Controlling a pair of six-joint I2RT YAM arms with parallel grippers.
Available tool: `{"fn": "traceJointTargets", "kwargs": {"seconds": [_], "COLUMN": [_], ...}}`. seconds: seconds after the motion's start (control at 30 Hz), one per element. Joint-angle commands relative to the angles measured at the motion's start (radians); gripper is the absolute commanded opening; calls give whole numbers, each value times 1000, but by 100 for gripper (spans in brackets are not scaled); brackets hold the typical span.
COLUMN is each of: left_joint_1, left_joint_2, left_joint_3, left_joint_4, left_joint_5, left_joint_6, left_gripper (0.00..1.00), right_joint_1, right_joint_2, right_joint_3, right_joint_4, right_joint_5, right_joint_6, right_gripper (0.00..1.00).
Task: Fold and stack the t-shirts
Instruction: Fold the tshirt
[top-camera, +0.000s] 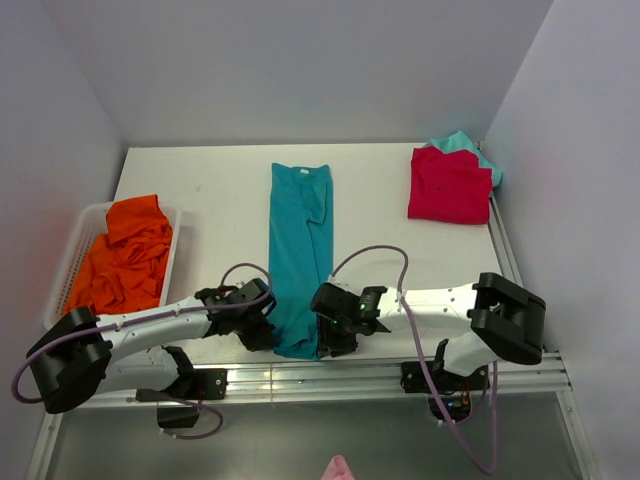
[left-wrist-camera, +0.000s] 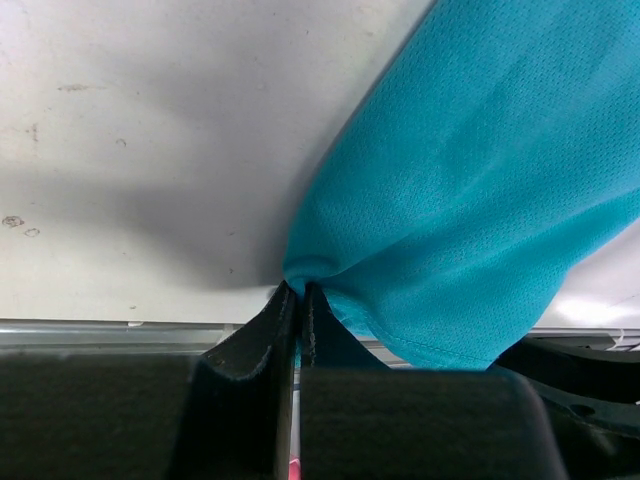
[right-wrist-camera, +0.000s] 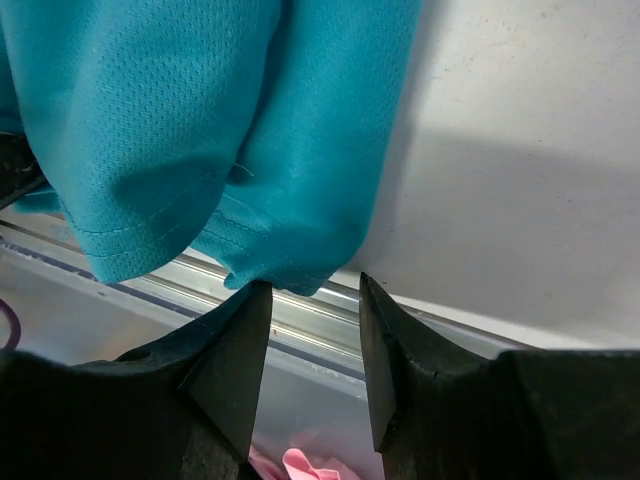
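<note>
The teal-blue cotton t-shirt (top-camera: 299, 240), folded into a long strip, is laid near-to-far on the white table (top-camera: 200, 200), its near-left hem corner clamped in the left gripper (left-wrist-camera: 297, 295), its near-right corner just beyond the parted, empty fingers of the right gripper (right-wrist-camera: 313, 290).

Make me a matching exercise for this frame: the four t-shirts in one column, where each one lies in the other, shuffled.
1. orange t-shirt
2. red t-shirt
3. teal-blue t-shirt
4. light-teal t-shirt

A. stretched as a long strip down the middle of the table
B. underneath another shirt, far right corner
C. heaped in the white basket, left side
D. on top of another shirt, far right corner

Pairs: 1-C, 2-D, 3-A, 4-B.
</note>
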Motion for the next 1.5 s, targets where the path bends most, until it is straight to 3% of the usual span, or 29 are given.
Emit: {"fn": "traceJointTargets", "kwargs": {"seconds": [0.0, 0.33, 0.77, 1.03, 1.13, 1.23, 1.27, 1.37, 1.47], "left_joint_1": [-13, -16, -16, -16, -16, -16, -16, -16, -16], "left_joint_2": [-4, 43, 105, 89, 89, 94, 94, 92, 88], "left_joint_3": [28, 58, 115, 106, 101, 94, 89, 85, 98], "left_joint_4": [-3, 0, -6, -23, -15, -6, -4, -6, -35], "left_joint_5": [-24, -31, -40, -44, -41, -34, -32, -34, -49], "left_joint_6": [-43, -25, 0, 7, 15, 22, 27, 35, 65], "left_gripper": [0, 0, 0, 0, 0, 0, 0, 0, 0], "right_joint_1": [8, 2, -4, -25, -39, -51, -55, -58, -59], "right_joint_2": [-52, -256, -2, 40, 52, 68, 69, 57, 20], "right_joint_3": [-4, -39, 10, 21, 24, 19, 15, 4, 2], "right_joint_4": [18, -73, 22, 33, 38, 42, 44, 30, -7], "right_joint_5": [41, 102, 59, 63, 61, 56, 55, 56, 67], "right_joint_6": [22, 33, -59, -87, -102, -111, -111, -113, -116], "right_gripper": [47, 54, 54, 53, 45, 30, 19, 0, 0]}}
